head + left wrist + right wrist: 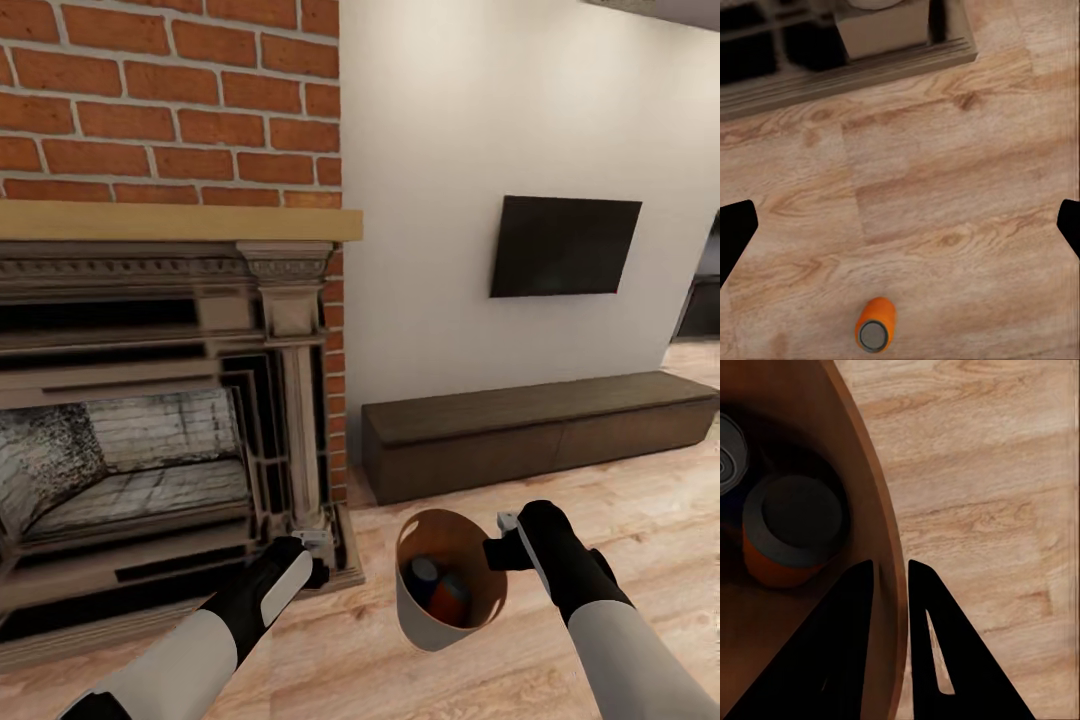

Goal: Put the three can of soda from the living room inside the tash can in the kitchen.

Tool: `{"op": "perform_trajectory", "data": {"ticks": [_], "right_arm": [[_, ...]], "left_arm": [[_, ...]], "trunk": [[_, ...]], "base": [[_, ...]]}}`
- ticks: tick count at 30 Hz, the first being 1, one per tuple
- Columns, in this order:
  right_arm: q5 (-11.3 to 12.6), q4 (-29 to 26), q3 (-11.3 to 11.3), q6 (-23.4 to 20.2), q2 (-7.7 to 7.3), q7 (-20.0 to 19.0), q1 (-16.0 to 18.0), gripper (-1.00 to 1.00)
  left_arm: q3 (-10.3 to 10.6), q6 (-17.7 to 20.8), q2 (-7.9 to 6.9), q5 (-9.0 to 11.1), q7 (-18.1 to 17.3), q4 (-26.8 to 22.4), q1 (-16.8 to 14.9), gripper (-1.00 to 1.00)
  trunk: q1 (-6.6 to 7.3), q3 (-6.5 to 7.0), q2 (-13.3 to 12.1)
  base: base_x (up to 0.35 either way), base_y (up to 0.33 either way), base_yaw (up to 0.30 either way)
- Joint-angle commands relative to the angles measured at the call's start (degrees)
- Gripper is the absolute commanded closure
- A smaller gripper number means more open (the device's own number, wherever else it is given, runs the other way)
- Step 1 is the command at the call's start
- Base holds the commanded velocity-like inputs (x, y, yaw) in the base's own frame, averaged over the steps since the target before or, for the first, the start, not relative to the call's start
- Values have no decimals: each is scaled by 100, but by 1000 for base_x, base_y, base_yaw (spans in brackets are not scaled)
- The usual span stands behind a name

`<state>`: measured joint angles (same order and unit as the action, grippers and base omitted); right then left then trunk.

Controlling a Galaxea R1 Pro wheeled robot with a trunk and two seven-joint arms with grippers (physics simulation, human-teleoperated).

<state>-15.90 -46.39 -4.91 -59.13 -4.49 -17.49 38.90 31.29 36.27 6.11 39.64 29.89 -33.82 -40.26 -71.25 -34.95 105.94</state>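
The trash can (440,600) hung above the wood floor (620,520), held by its right rim: the right gripper (891,577) was clamped on the bin's wall, one finger inside and one outside. Two soda cans lay in its bottom, an orange one (791,536) and a second (729,454) just beside it, half hidden at the edge. A third soda can (875,324) stood upright on the bare floor under the left gripper (900,225), whose fingers (733,232) stood wide apart, holding nothing. To the far left rose the brick fireplace (170,300); on the white wall at the right hung a black TV (563,245) above a low dark cabinet (530,425).
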Motion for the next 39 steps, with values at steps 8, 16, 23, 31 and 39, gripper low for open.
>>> {"op": "perform_trajectory", "data": {"ticks": [8,16,23,31,39], "right_arm": [[242,-2,-2,-28,13,-44,2,100],[245,-2,222,-28,16,-45,2,100],[245,-2,273,-28,18,-44,1,100],[239,-2,279,-28,18,-44,1,100],[234,-2,280,-25,18,-44,-4,100]], "left_arm": [[0,-19,14,0,1,-48,0,-100],[0,-8,38,4,7,-60,0,-100],[0,1,45,8,6,-59,0,-100],[0,-14,48,9,8,-64,0,-100],[0,-40,57,9,8,-70,0,-100]], "trunk": [[0,5,0],[0,6,0],[0,6,0],[0,6,0],[0,6,0]], "base": [[255,21,-243],[-30,33,-40],[-131,105,-4],[-71,76,0],[-6,38,0]]}}
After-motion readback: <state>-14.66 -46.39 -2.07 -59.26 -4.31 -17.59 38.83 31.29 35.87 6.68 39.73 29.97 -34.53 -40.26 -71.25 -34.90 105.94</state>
